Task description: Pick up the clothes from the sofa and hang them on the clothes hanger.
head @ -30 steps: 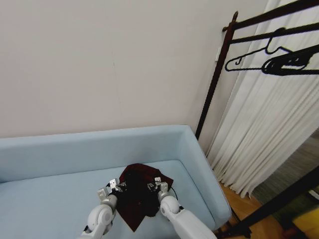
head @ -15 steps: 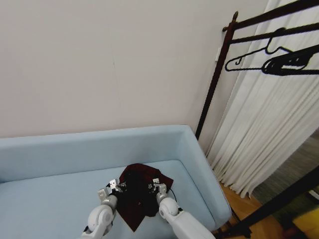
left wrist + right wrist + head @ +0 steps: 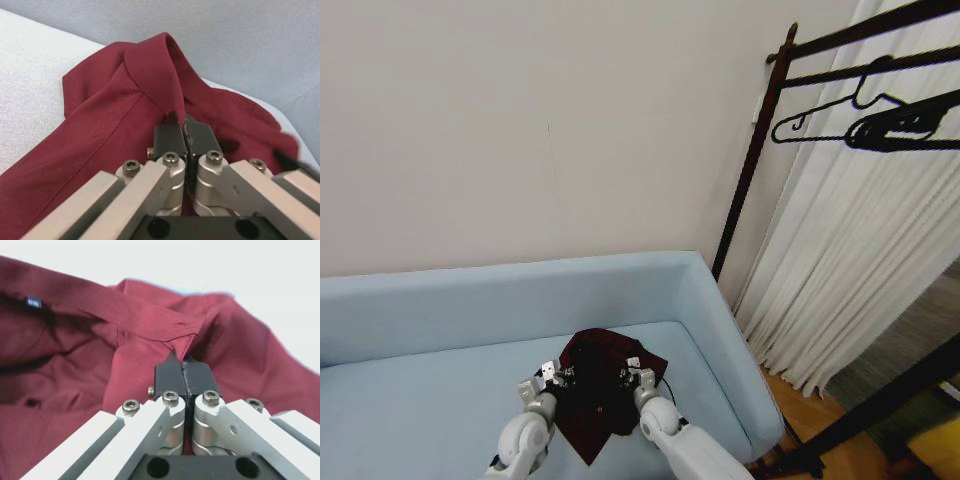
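Where the shirt lies, head view: dark red shirt (image 3: 595, 400) crumpled on the seat of the pale blue sofa (image 3: 440, 300), toward the sofa's right end and near the front edge.
Left hand, head view: left hand (image 3: 552, 377) is down on the shirt's left edge, its arm rising from the bottom of the picture.
Right hand, head view: right hand (image 3: 633, 376) is down on the shirt's right part, near the left hand, with red cloth between the two.
Rack, head view: dark rack (image 3: 748, 170) stands just past the sofa's right end, by the wall; black hangers (image 3: 820, 118) hang from its upper bars, well apart from the shirt; a white curtain (image 3: 860, 270) hangs behind it.
Left hand, left wrist view: black fingers (image 3: 170, 142) pressed together with no gap, pinching a raised fold of the shirt that runs up from the tips like a ridge.
Shirt, left wrist view: red cloth lies all round the fingers; sofa seat shows at one side and the backrest beyond.
Right hand, right wrist view: fingers (image 3: 170, 380) closed tight on a bunched seam of the shirt, the cloth pulled up to a peak at the tips.
Shirt, right wrist view: collar area open, with a small blue tag (image 3: 33, 303) inside and a dark button (image 3: 32, 402) lower down; pale sofa beyond the cloth.
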Controlling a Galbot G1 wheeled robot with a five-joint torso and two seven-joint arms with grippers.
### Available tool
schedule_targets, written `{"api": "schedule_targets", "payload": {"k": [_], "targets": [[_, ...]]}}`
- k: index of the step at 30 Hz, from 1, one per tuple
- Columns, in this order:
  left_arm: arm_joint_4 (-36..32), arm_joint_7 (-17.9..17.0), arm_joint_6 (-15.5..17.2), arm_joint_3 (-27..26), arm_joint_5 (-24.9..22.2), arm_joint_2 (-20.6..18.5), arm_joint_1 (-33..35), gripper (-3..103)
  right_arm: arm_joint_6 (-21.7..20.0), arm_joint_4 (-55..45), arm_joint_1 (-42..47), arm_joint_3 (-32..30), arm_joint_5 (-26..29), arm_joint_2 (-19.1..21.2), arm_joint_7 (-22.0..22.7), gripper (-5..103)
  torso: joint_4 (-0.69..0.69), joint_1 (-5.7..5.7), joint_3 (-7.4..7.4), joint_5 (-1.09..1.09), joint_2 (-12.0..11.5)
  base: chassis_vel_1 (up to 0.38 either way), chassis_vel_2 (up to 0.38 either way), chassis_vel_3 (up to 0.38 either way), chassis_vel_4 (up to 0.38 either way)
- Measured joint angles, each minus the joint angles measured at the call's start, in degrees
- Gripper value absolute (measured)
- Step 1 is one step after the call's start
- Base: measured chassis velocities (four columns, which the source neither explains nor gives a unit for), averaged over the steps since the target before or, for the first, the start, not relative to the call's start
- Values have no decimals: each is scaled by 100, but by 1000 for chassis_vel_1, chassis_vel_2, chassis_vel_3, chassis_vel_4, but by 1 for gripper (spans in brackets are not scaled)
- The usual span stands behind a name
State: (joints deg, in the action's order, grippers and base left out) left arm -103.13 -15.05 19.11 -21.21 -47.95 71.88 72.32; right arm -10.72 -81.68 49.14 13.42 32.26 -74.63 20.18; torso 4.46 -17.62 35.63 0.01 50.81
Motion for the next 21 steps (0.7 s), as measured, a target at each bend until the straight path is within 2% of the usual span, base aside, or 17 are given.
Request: {"api": "schedule_targets", "payload": {"k": [12, 19, 21], "targets": [[-116, 22, -5, -20, 31, -28, -14, 0, 51, -549, 23, 4, -440, 415, 66, 0, 1, 0, 0, 0, 0, 0, 0, 0, 0], [-80, 111, -24, -29, 59, -30, -11, 0, 156, -371, 123, 235, -784, 394, -41, -3, 0, 0, 0, 0, 0, 0, 0, 0, 0], [-74, 118, -25, -29, 60, -32, -11, 0, 163, -312, 135, 279, -812, 371, -42, 1, 0, 0, 0, 0, 0, 0, 0, 0, 0]]}}
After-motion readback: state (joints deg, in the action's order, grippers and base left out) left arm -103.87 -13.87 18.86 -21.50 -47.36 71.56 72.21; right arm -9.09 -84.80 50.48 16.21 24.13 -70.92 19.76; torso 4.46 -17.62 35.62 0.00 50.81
